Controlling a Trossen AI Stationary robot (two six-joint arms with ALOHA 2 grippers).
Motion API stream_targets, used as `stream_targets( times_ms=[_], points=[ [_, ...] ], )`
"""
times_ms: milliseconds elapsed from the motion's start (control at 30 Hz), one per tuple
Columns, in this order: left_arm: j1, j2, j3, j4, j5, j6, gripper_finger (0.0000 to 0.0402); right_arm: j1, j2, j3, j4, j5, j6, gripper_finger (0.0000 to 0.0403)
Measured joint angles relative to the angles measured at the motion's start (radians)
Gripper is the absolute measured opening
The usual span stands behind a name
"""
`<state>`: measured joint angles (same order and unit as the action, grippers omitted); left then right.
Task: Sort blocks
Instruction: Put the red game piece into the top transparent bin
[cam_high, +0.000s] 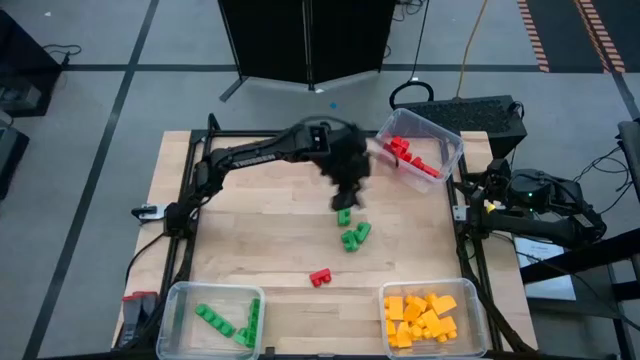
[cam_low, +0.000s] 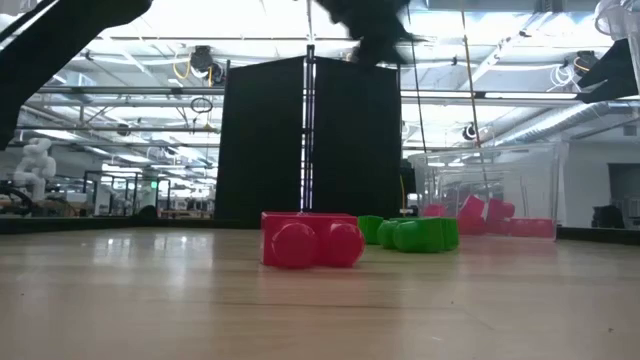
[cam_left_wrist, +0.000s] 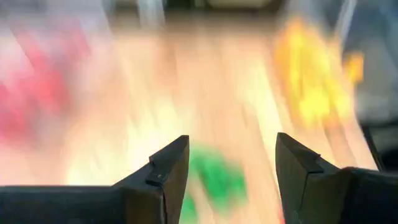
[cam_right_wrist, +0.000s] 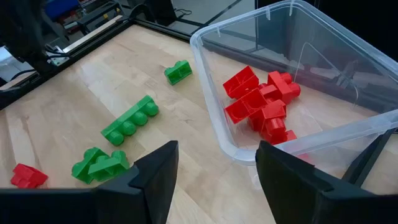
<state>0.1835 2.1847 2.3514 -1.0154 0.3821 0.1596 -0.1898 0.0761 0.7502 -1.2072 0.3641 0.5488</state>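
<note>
Left claw (cam_high: 346, 190) hangs over mid-bench, toward the far right corner, above a green block (cam_high: 344, 216); fingers (cam_left_wrist: 168, 171) parted, nothing between them. Right claw (cam_right_wrist: 214, 168) waits off the right edge, jaws apart and empty, facing the clear bin of red blocks (cam_high: 412, 156) at the far right corner. More green blocks (cam_high: 354, 236) and one red block (cam_high: 320, 277) lie mid-bench; green ones (cam_high: 227, 320) fill the near-left bin, yellow-orange ones (cam_high: 421, 318) the near-right.
</note>
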Motion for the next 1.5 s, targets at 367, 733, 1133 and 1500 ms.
stream_targets(
  times_ms=[367, 733, 1133, 1500],
  points=[
    [-0.202, 0.083, -0.003, -0.423, -0.151, -0.028, 0.0162, 0.0, 0.0, 0.0, 0.001, -0.004, 0.035, 0.0208],
    [-0.324, 0.099, -0.004, -0.383, -0.243, -0.363, 0.0162, 0.0, 0.0, 0.0, 0.0, -0.023, 0.023, 0.0208],
    [-0.402, 0.1, -0.118, -0.263, -0.265, -0.656, 0.0162, 0.0, 0.0, 0.0, -0.001, -0.026, -0.038, 0.0208],
    [-0.426, 0.082, -0.137, -0.309, -0.308, -0.729, 0.0162, 0.0, 0.0, 0.0, -0.001, -0.024, -0.041, 0.0208]
  ],
)
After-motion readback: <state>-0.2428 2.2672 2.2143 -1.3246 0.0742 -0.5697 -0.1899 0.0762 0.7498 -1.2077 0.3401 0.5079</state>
